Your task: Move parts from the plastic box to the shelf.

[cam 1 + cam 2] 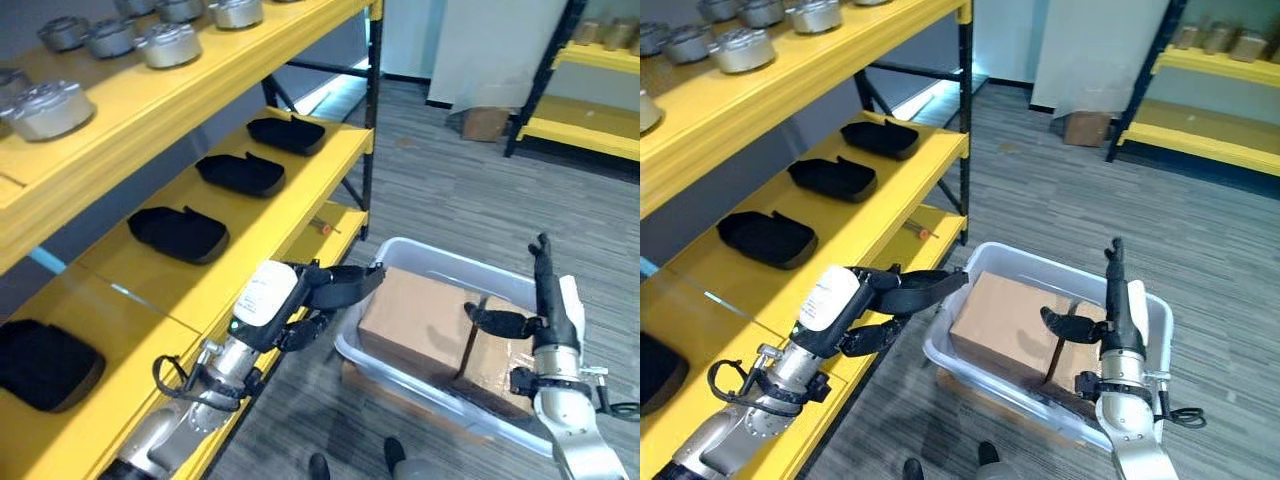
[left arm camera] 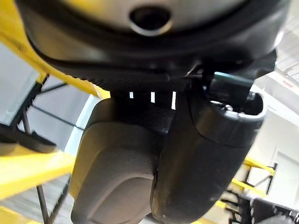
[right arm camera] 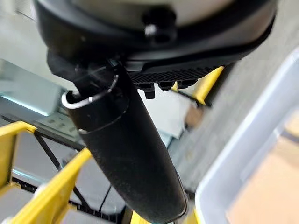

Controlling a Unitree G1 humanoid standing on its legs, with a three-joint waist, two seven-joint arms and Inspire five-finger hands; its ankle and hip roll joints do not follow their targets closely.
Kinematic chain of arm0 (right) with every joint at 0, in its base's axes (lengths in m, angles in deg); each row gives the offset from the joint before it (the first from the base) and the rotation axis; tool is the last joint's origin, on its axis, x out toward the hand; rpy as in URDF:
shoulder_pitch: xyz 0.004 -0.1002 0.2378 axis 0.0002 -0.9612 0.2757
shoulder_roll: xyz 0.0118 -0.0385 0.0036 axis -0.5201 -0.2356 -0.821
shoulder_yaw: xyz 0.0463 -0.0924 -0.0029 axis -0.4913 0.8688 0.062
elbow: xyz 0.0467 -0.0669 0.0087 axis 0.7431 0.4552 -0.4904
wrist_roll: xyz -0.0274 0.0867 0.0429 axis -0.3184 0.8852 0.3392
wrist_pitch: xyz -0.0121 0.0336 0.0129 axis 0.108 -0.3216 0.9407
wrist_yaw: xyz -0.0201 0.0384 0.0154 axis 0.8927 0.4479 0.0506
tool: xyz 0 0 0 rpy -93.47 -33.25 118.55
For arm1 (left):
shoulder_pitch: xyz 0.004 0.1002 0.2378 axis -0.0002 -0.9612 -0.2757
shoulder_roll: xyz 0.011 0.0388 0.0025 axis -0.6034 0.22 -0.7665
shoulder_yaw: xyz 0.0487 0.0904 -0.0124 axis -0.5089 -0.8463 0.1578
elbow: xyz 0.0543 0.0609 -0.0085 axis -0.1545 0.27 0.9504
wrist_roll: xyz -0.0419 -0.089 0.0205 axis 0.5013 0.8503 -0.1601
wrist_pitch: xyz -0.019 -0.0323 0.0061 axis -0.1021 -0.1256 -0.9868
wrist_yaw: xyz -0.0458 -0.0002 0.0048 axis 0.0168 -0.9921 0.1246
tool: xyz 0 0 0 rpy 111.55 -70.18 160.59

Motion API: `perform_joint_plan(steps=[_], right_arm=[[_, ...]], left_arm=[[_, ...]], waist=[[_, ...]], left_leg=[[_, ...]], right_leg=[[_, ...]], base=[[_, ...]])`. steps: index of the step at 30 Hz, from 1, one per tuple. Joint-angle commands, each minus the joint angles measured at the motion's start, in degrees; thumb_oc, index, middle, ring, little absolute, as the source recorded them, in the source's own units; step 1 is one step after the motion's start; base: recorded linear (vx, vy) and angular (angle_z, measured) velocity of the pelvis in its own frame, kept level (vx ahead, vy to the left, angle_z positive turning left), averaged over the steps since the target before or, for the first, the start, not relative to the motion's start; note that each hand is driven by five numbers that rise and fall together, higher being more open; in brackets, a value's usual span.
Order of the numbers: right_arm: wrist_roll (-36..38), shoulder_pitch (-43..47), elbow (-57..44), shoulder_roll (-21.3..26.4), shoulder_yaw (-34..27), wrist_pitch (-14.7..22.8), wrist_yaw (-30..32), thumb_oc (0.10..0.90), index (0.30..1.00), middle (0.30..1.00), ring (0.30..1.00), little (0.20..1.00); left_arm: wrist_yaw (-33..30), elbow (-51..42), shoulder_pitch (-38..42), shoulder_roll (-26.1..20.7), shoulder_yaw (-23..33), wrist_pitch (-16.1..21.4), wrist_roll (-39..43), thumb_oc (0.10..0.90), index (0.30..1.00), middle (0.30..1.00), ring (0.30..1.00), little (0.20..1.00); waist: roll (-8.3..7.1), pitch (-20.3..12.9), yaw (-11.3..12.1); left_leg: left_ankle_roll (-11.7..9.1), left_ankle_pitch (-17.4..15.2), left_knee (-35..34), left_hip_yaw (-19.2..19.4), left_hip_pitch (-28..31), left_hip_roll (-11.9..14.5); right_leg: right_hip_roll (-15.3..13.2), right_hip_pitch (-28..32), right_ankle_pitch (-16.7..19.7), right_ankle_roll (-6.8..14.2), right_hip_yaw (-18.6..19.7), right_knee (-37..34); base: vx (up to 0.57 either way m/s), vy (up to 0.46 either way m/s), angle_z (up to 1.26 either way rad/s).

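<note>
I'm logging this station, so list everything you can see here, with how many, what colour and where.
Plastic box: one, pale grey-white, on a cardboard box beside the shelf.
Cardboard boxes: two, brown, side by side inside the plastic box.
Shelf: one, yellow boards on a black frame, along the robot's left.
Metal parts: several, silver, in a row on the upper board; the count runs past the frame.
Black trays: four in view, black, spaced along the middle board.
Second shelf: one, yellow, far across the room.
Small carton: one, brown, on the floor by the far wall.
Left hand: dark, fingers straight, between shelf and plastic box.
Right hand: dark, fingers straight, over the cardboard boxes.
</note>
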Motion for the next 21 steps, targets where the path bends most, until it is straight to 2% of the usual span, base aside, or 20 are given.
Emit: perform_joint_plan(steps=[1,3,4,5,6,7,9,12,14,15,17,21], right_arm=[[1.9,7.5,-5.2,1.2,-2.9,6.3,1.1,0.900,1.000,1.000,1.000,1.000],[3.3,6.9,-5.5,1.1,-2.3,6.7,0.2,0.900,1.000,1.000,1.000,1.000],[1.6,6.5,-6.2,1.4,-2.1,10.9,0.1,0.900,1.000,1.000,1.000,1.000],[-0.8,6.7,-7.0,2.0,-1.9,13.1,3.9,0.900,1.000,1.000,1.000,1.000],[-2.0,7.0,-7.5,2.1,-2.5,13.8,8.1,0.900,1.000,1.000,1.000,1.000],[-3.0,7.4,-7.0,2.2,-4.5,14.0,12.0,0.900,1.000,1.000,1.000,1.000],[-2.1,8.4,-5.8,3.5,-5.5,13.7,10.1,0.900,1.000,1.000,1.000,1.000],[1.0,6.7,-5.4,5.0,-7.0,13.7,7.3,0.900,1.000,1.000,1.000,1.000],[2.8,7.1,-4.2,4.7,-5.6,14.0,4.5,0.900,1.000,1.000,1.000,1.000],[3.5,8.0,-3.8,4.0,-4.3,13.9,3.3,0.900,1.000,1.000,1.000,1.000],[2.7,9.1,-4.1,2.3,-2.3,12.9,3.3,0.900,1.000,1.000,1.000,1.000],[0.0,9.9,-6.8,1.1,0.3,9.9,4.4,0.900,1.000,1.000,1.000,1.000]], left_arm=[[-7.9,-7.4,7.2,-1.1,4.8,1.5,0.1,0.400,0.300,0.300,0.300,0.300],[-9.2,-7.9,5.2,-1.3,6.2,0.5,-1.2,0.400,0.300,0.300,0.300,0.300],[-10.9,-8.5,3.4,-1.6,7.7,1.0,-2.9,0.400,0.300,0.300,0.300,0.300],[-11.9,-8.4,3.9,-1.5,7.6,1.8,-5.5,0.400,0.300,0.300,0.300,0.300],[-12.5,-8.0,4.9,-1.7,7.0,3.1,-6.5,0.400,0.300,0.300,0.300,0.300],[-13.6,-8.3,6.0,-2.5,6.7,4.2,-6.8,0.400,0.300,0.300,0.300,0.300],[-16.0,-9.7,5.7,-3.2,7.0,2.2,-7.8,0.400,0.300,0.300,0.300,0.300],[-18.4,-11.7,4.5,-2.8,9.0,3.0,-6.1,0.400,0.300,0.300,0.300,0.300],[-20.6,-11.7,4.2,-2.1,9.2,1.4,-7.6,0.400,0.300,0.300,0.300,0.300],[-21.3,-11.5,5.3,-1.8,8.8,1.3,-8.1,0.400,0.300,0.300,0.300,0.300],[-20.9,-11.8,7.7,-1.3,7.1,0.5,-10.0,0.400,0.300,0.300,0.300,0.300],[-20.7,-12.3,10.5,-0.7,3.5,-0.6,-12.9,0.400,0.300,0.300,0.300,0.300]], waist=[[-2.11,-1.7,0.0],[-1.80,-1.6,0.5],[-1.33,-1.0,1.0],[-0.74,-0.1,0.8],[-0.33,0.9,0.0],[-0.18,1.7,-0.9],[-0.42,1.4,-1.3],[-0.54,-0.2,-3.2],[0.34,-0.5,-2.9],[0.38,-0.7,-3.0],[0.02,-1.3,-2.5],[-1.19,-2.1,-1.4]], left_leg=[[1.7,-7.2,-0.4,-2.8,2.3,-2.9],[1.1,-6.4,-0.4,-3.3,1.6,-2.9],[1.0,-5.7,-0.1,-3.5,-0.1,-3.4],[0.7,-5.0,0.3,0.2,-1.8,-3.3],[-0.1,-4.4,0.3,5.2,-2.7,-2.8],[-1.6,-3.7,1.8,11.0,-3.9,-0.7],[-1.8,-4.7,4.2,11.9,-3.1,2.2],[-3.0,-4.8,7.9,15.1,0.5,8.4],[-3.2,-5.1,6.7,12.9,1.6,7.5],[-2.8,-6.3,4.4,13.7,2.8,6.4],[-2.6,-6.3,0.8,14.1,4.2,4.7],[-1.3,-7.6,0.2,13.6,4.6,2.7]], right_leg=[[2.9,0.5,-6.4,-0.5,2.7,5.3],[3.2,0.8,-5.9,-0.7,2.4,4.2],[3.3,0.1,-5.8,-1.1,2.0,4.0],[2.8,-0.4,-5.8,-1.2,0.0,4.1],[2.1,0.0,-6.0,-1.0,-2.4,3.8],[0.6,0.4,-5.6,-0.6,-5.4,3.1],[-1.3,0.1,-5.4,-0.6,-6.3,3.2],[-4.3,-0.8,-4.7,-0.6,-7.5,3.9],[-5.2,-1.0,-3.3,0.6,-5.9,2.6],[-6.3,-0.8,-2.0,2.0,-6.0,1.3],[-7.8,0.2,0.0,4.2,-7.1,-1.1],[-9.5,1.1,0.6,6.2,-9.2,-1.7]], base=[[-0.07,-0.124,0.30],[-0.13,-0.185,0.20],[-0.30,-0.149,0.06],[-0.35,-0.011,0.44],[-0.37,0.146,0.78],[-0.32,0.251,1.96],[-0.20,0.333,2.18],[-0.09,0.466,0.53],[-0.02,0.585,0.35],[-0.04,0.574,-0.10],[-0.05,0.440,-0.08],[-0.06,0.335,0.56]])
